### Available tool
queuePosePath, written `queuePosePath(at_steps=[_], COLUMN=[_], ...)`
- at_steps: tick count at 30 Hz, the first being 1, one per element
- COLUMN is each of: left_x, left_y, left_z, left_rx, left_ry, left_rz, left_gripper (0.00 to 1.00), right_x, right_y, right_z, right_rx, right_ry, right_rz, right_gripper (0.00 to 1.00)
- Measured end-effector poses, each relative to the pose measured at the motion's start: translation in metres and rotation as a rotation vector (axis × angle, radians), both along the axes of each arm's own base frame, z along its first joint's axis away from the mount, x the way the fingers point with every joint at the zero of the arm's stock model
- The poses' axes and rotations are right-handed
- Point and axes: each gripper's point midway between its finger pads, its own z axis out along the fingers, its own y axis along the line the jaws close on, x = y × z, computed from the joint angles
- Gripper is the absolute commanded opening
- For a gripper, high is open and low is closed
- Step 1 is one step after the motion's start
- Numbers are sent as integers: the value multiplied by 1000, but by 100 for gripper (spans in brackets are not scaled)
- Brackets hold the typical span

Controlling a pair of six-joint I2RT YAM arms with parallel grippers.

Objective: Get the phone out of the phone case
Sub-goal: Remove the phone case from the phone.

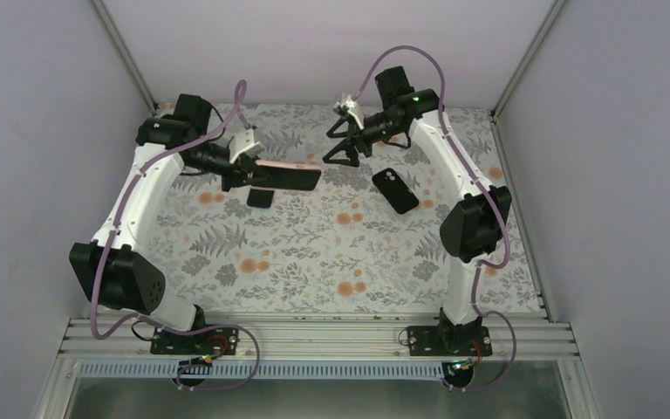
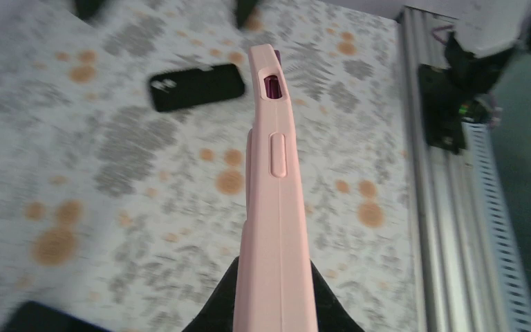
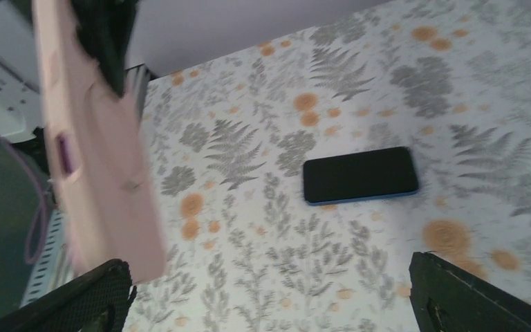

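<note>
My left gripper (image 1: 246, 175) clamps pink phone case (image 1: 283, 164) aloft, phone (image 1: 301, 180) seemingly inside; right gripper (image 1: 328, 147) gaping beside free end. Next: pinch phone, pull.

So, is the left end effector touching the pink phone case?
Touching. The left wrist view shows the fingers of the left end effector pressed against both sides of the pink phone case.

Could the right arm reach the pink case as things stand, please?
Probably yes: the open right gripper faces the free end of the pink case, which the left gripper holds aloft, with nothing between them.
</note>
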Motion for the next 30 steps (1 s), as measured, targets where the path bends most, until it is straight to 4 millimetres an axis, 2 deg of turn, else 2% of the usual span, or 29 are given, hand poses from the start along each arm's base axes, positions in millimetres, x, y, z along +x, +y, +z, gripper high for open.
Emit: queuePosePath(at_steps=[1,6,9,13,16,19,23,26,30], left_x=[-3,-36,-41,-40,-39,-39,-40,-39,-38], left_y=[0,-14,-16,-15,-15,-15,-15,-16,-16], left_z=[-3,-17,-17,-15,-12,-11,-10,-8,-6], left_rx=[7,30,30,34,34,33,30,26,24], left_ry=[9,118,130,126,116,115,115,112,104], left_rz=[-5,-74,-84,-81,-80,-80,-82,-83,-82], left_gripper=[2,2,2,2,2,2,2,2,2], right_x=[6,30,36,32,14,-18,-51,-59,-59], right_y=[-1,-17,-21,-22,-23,-26,-26,-24,-24], right_z=[6,10,10,6,-1,-15,-19,-16,-17], right_rx=[10,22,22,14,1,-26,-41,-36,-33], right_ry=[-29,-70,-79,-89,-91,-61,-49,-62,-67], right_rz=[-8,-64,-77,-51,-3,43,82,97,102], right_gripper=[98,97,97,97,97,97,96,95,95])
